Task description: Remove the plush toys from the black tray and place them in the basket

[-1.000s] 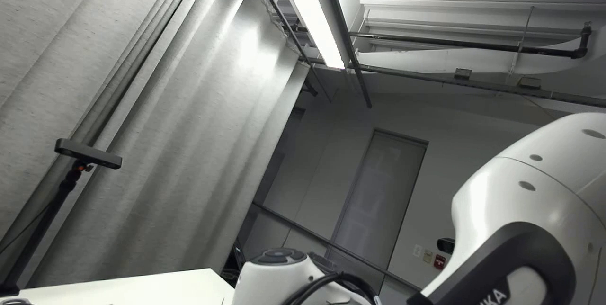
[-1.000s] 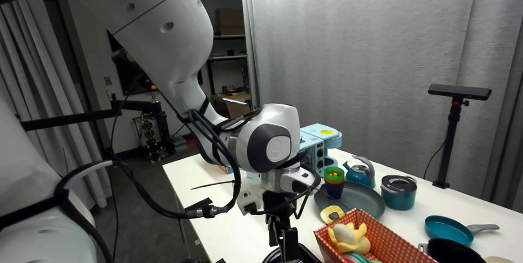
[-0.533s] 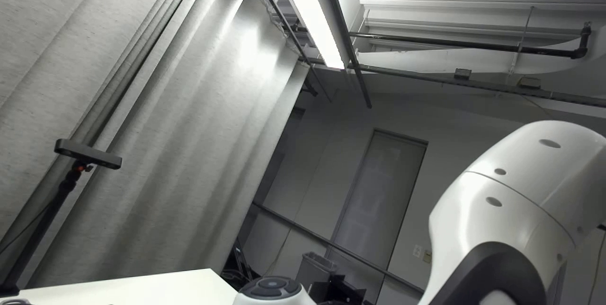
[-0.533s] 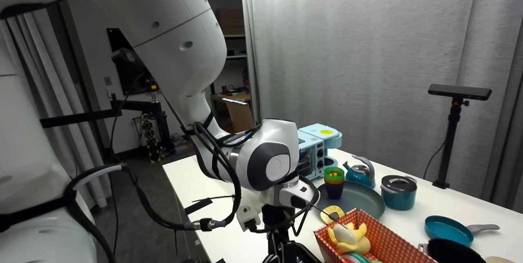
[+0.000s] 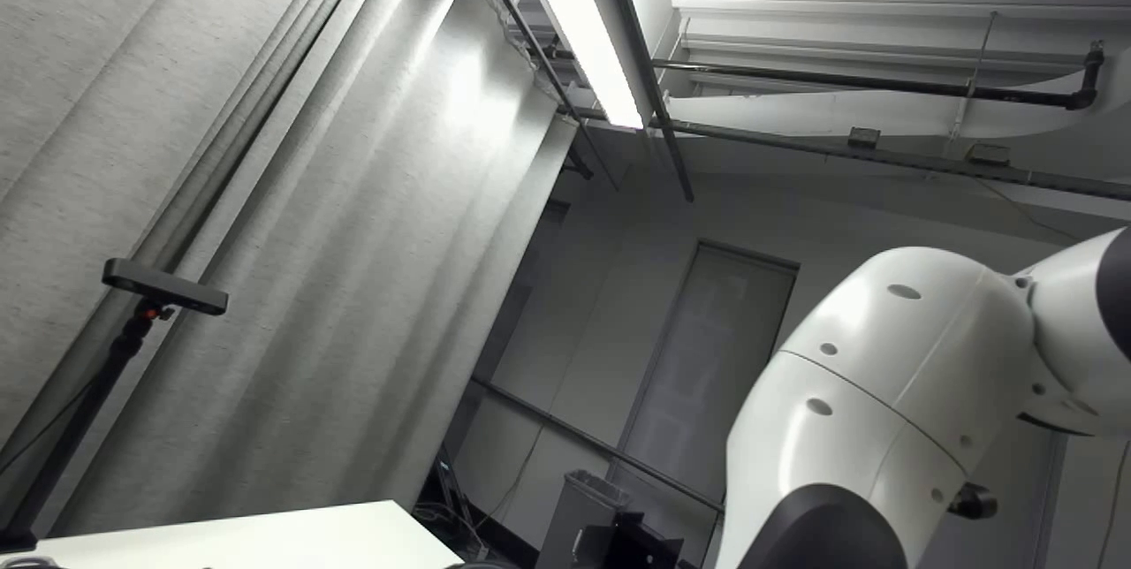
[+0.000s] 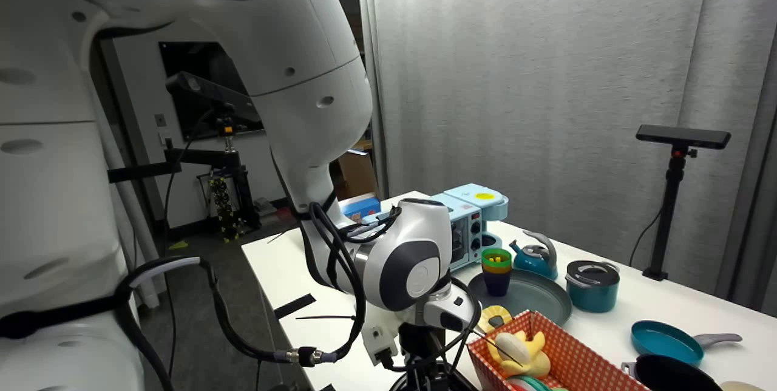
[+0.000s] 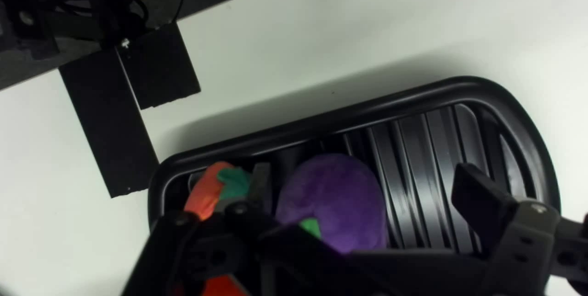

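Room: grey curtains [image 6: 546,87] hang behind the white tabletop [image 6: 607,324], and a long ceiling light [image 5: 588,30] glows overhead in an exterior view.
Camera stand [image 6: 671,197]: black and upright, at the back edge of the tabletop.
White arm [image 6: 315,112]: bent downward over the tabletop, partly covering a light-blue appliance [image 6: 476,207] with dark knobs.
Black tray [image 7: 464,87]: lying on the tabletop, ribbed inside, just beside some black strips [image 7: 110,121].
Purple plush toy [image 7: 337,195]: in the tray, rounded, with a green patch; its lower part is hidden.
Orange-and-teal plush toy [image 7: 209,190]: also in the tray, at one end, partly covered from sight.
Hand [image 7: 365,183]: fingers spread wide over the tray, one to each side of the purple toy in the wrist view; whether either touches it, I cannot tell.
Basket [image 6: 573,342]: red-and-white checked, on the tabletop near the tray, holding a yellow plush toy [image 6: 527,367] with a pale top; the pieces below that are too cut off to name.
Yellow ring [image 6: 490,311]: just beside the basket's corner.
Grey plate [image 6: 540,303]: flat on the tabletop, with stacked cups [image 6: 496,278] standing on it.
Cookware: blue kettle [image 6: 534,263], lidded pot [image 6: 593,294], blue frying pan [image 6: 665,342] and black pot [image 6: 674,374], set out beyond the basket.
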Robot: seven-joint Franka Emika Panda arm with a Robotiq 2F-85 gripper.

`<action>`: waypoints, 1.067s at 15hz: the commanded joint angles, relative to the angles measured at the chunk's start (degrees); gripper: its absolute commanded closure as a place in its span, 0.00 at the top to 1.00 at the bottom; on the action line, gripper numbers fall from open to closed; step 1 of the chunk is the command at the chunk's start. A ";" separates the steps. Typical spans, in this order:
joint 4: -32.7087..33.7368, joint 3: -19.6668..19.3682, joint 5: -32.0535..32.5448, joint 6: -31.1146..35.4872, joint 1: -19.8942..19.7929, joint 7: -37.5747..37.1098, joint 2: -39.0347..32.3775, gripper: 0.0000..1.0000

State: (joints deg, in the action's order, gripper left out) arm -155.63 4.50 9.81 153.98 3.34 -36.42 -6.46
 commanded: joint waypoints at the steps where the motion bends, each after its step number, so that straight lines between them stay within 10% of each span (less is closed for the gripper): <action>1: 3.47 -3.48 2.87 3.26 1.76 -1.42 -4.91 0.99; 6: 7.37 -8.18 5.04 5.21 4.04 -1.66 -9.34 0.97; 16: 9.46 -12.28 4.29 1.89 7.85 -2.10 -8.66 0.18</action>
State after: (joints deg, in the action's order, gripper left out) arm -146.94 -6.37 13.60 157.53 9.14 -37.10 -16.45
